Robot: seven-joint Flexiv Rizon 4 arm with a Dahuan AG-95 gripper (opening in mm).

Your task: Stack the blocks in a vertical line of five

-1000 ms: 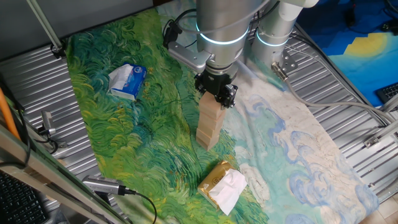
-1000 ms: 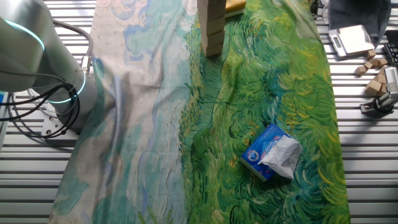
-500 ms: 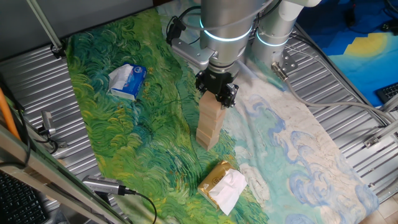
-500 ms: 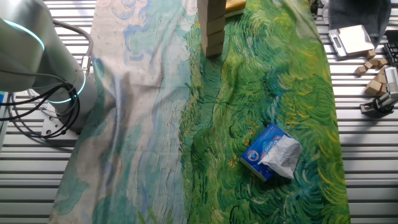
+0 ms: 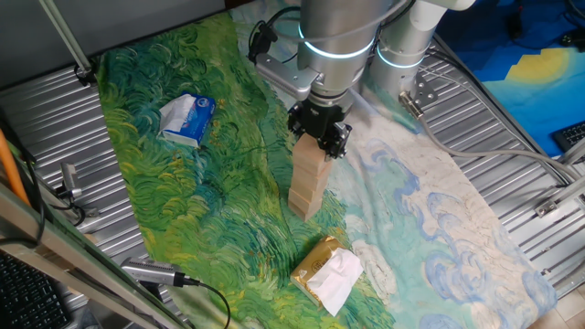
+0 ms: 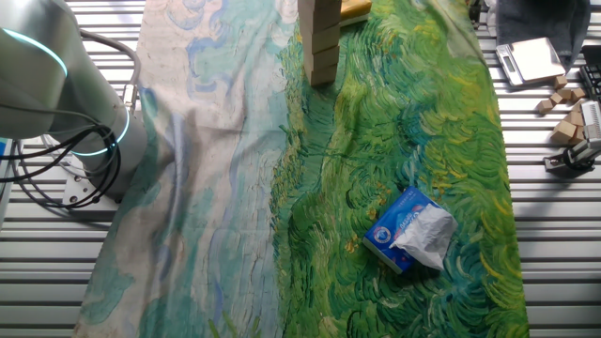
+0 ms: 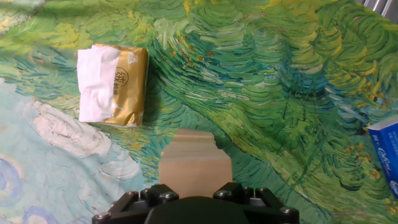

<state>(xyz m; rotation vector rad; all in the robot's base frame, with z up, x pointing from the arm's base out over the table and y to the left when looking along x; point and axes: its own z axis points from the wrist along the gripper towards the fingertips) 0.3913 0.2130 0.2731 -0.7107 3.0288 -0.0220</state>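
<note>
Pincer [image 5: 319, 143] hides stack [image 5: 307, 183] top; grip unclear.

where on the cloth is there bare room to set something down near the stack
Bare cloth lies between the block stack and the blue-and-white packet, and on the pale blue side right of the stack. It is crowded toward the yellow-and-white packet and at the stack top, where the gripper sits.

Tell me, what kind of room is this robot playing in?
Probably a robot lab or workshop, not a home. The arm is bolted onto a ribbed metal workbench draped with a painted-looking cloth, cables trail beside it, and a keyboard sits at the edge. Its end effector hovers at a stack of wooden blocks.
</note>
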